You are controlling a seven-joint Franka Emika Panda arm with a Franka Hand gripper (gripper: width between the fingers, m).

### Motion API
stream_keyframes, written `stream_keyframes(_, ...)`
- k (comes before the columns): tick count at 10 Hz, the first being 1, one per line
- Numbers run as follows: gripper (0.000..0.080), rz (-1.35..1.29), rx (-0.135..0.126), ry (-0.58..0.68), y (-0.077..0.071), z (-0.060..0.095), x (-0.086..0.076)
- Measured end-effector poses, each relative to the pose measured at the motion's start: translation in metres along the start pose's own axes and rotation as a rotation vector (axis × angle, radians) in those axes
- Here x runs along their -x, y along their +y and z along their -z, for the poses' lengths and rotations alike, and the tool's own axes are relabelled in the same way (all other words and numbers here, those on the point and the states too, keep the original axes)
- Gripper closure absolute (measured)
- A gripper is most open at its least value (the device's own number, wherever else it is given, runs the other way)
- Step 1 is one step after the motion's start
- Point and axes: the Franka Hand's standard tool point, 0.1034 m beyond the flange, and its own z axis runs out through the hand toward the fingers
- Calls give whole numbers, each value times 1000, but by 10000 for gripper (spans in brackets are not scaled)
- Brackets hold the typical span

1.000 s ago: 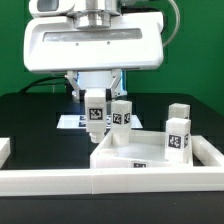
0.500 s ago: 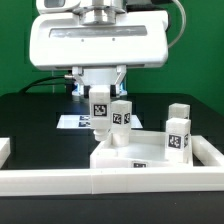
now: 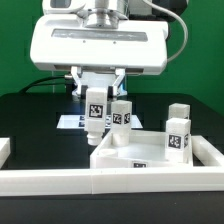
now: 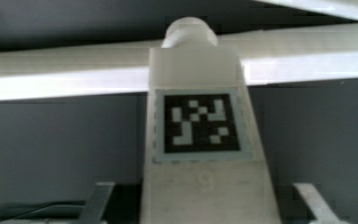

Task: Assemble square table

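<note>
My gripper is shut on a short white tagged leg and holds it upright above the black table, just behind the far left corner of the square tabletop. The tabletop is a white slab with a raised rim, lying at the front. In the wrist view the held leg fills the middle with its tag facing the camera, between my gripper's fingers. A second leg stands just to the exterior view's right of the held one. Another leg stands at the tabletop's right side.
White barrier rails run along the front, the right and the left edge. The marker board lies flat behind the held leg. A green wall is at the back.
Half a second ago the gripper and leg sat slightly further to the exterior view's right. They have since come back to the left. Nothing else moved.
</note>
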Motion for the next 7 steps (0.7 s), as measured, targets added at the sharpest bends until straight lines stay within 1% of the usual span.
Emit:
stream_keyframes(1, 509, -5, 6, 7, 4, 2, 3)
stream_keyframes(3, 509, -5, 4, 9, 2, 4, 5)
stream_keyframes(5, 509, -1, -3, 3, -6, 4, 11)
stream_keyframes(7, 509, -4, -6, -4, -5, 2, 13)
